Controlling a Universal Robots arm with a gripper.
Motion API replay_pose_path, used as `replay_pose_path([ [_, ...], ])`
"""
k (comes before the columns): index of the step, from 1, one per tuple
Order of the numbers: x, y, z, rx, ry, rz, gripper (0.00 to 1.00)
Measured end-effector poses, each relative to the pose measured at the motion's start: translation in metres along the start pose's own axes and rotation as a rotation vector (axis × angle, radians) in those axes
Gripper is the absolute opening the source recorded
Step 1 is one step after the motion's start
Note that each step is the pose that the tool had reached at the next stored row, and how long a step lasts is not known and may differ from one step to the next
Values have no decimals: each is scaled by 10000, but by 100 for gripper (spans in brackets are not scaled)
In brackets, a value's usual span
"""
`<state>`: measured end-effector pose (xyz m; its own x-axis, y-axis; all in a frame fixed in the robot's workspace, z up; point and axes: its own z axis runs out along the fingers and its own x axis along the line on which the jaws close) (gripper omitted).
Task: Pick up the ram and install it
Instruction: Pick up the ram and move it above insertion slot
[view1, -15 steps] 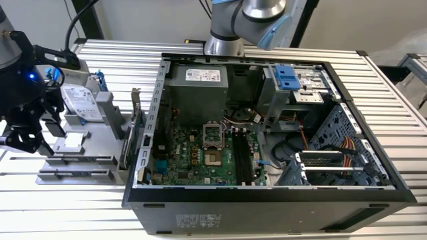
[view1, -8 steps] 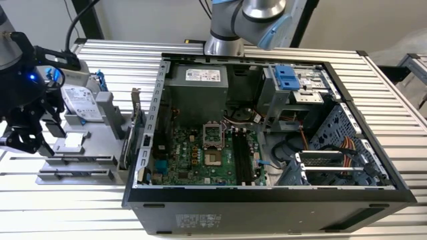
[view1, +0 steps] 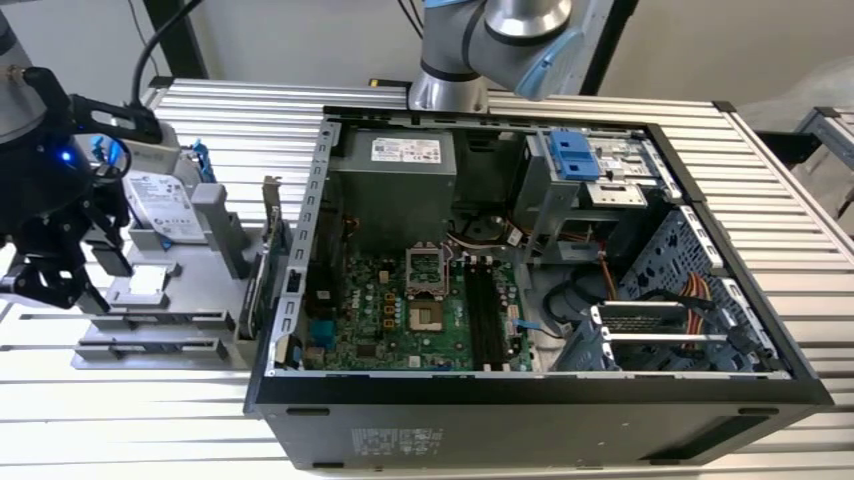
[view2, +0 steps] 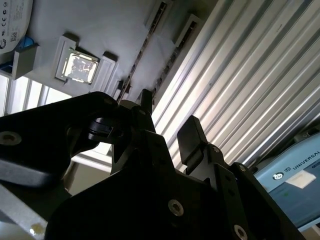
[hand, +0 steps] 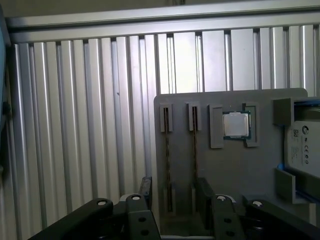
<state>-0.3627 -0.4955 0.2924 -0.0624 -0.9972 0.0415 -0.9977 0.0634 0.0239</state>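
A grey fixture (hand: 225, 200) on the slatted table (hand: 75, 125) holds the parts. The ram (hand: 167, 165) stands on edge in a narrow slot, with a second strip like it in the next slot. A processor (hand: 236, 124) lies in a square pocket, with the hard drive (hand: 304, 150) beyond it. The gripper (hand: 175, 189) hangs over the slotted end with its fingers spread wide and holding nothing. In the exterior view the open computer case (view1: 534, 400), with its green motherboard (view1: 400, 310), sits just beside the fixture. Bare table lies along the fixture's other edge.

Black hand (view2: 168, 120) with silver screws (view2: 172, 205); grey arm (view1: 501, 30), blue caps (view1: 545, 62)
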Motion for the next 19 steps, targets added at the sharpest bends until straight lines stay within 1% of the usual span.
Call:
replay_pose_path([
  [19, 2, -2, 63, 1, 3, -29, 100],
])
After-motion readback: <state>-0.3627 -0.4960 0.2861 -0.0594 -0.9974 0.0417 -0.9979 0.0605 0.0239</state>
